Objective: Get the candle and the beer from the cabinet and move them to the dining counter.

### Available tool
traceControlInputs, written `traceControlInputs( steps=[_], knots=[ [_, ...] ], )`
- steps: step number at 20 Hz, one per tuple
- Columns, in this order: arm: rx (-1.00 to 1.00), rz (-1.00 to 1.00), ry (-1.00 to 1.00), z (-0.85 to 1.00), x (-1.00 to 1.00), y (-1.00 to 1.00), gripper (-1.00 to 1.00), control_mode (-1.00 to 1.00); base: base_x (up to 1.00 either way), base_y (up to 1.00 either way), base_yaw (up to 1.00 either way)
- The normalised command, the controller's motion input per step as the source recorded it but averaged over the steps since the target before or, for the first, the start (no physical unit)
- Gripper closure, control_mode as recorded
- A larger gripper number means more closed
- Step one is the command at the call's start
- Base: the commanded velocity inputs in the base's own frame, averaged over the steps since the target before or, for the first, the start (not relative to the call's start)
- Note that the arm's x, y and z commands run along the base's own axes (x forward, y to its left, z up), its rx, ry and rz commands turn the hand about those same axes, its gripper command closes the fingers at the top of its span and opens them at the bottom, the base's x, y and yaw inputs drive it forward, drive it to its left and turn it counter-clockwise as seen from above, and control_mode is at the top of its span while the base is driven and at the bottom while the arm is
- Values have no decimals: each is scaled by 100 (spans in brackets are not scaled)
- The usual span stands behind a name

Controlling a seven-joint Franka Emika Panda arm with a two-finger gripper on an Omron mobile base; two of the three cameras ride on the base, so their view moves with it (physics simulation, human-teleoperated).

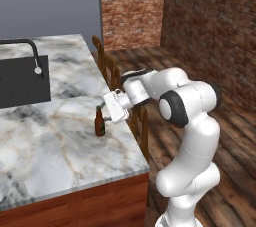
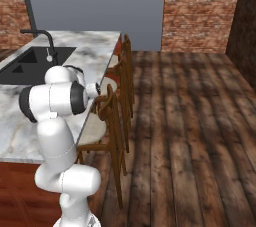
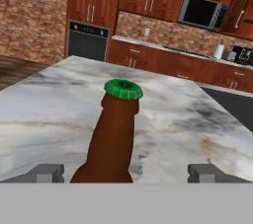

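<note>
Dining counter (image 1: 55,141), one, marble top. One black sink (image 1: 22,81) with faucet at the far end. Wooden stools (image 2: 107,116) along the near side, at least three. One beer (image 1: 100,122) stands upright on the marble near that edge, long axis vertical, green cap up. Gripper (image 1: 106,107): jaws spread wide to either side of the bottle, not touching it. Bottle sits straight ahead between the fingertips (image 3: 47,172); retreat looks clear straight back. No candle spotted.
</note>
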Motion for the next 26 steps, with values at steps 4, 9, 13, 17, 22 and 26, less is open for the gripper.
traceControlInputs(
  steps=[4, 9, 13, 17, 22, 26],
  knots=[
    [3, 0, -3, 40, -1, -34, -100, -100, 0, 0, 0],
    [4, 0, -1, 52, -16, -30, -100, -100, 0, 0, 0],
    [5, -2, 0, 62, -47, -12, -100, -100, 0, 0, 0],
    [6, -6, 0, 72, -77, 0, -100, -100, 0, 0, 0],
    [3, -8, 0, 82, -87, 1, -100, -100, 0, 0, 0],
    [0, -9, 1, 73, -93, 7, -100, -100, 0, 0, 0]
  ],
)
